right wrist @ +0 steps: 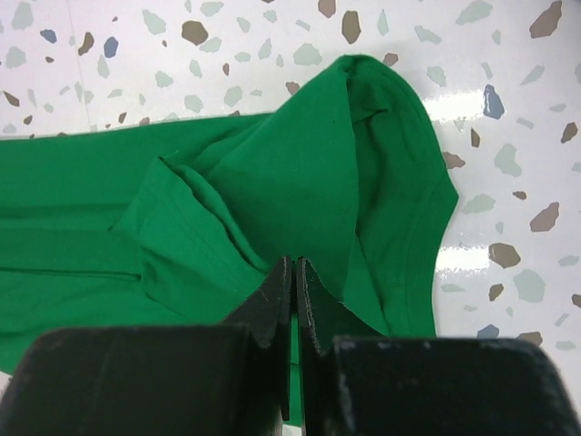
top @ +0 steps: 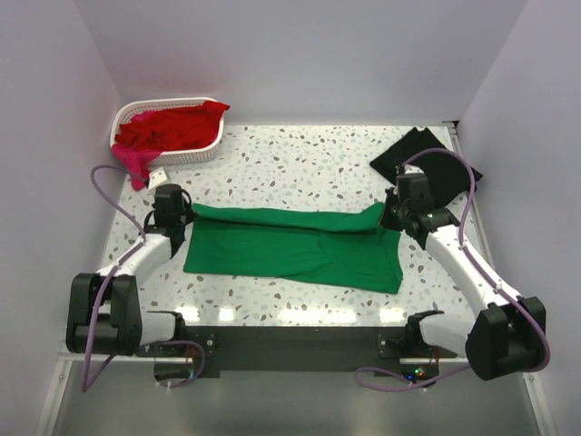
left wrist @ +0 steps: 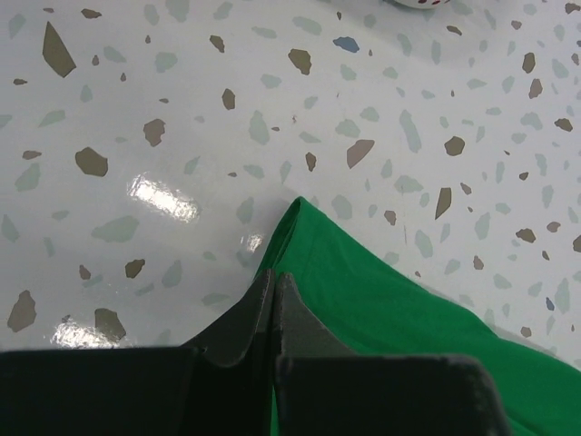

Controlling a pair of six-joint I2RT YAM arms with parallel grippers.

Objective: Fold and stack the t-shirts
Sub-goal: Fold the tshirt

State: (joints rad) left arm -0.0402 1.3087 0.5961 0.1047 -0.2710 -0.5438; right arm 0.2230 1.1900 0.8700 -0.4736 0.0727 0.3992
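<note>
The bright green t-shirt (top: 290,247) lies folded lengthwise across the middle of the table. My left gripper (top: 175,218) is shut on its far left corner; in the left wrist view the closed gripper (left wrist: 274,280) pinches the green edge (left wrist: 381,300). My right gripper (top: 392,216) is shut on the far right end; in the right wrist view the closed gripper (right wrist: 294,265) bites into bunched green cloth (right wrist: 272,173). A folded black t-shirt (top: 427,162) lies at the back right. A red t-shirt (top: 172,127) fills the basket, and a magenta-pink one (top: 136,165) hangs over its front.
The white lattice basket (top: 198,154) stands at the back left corner. White walls close in the table on the left, back and right. The arm bases and cables sit at the near edge.
</note>
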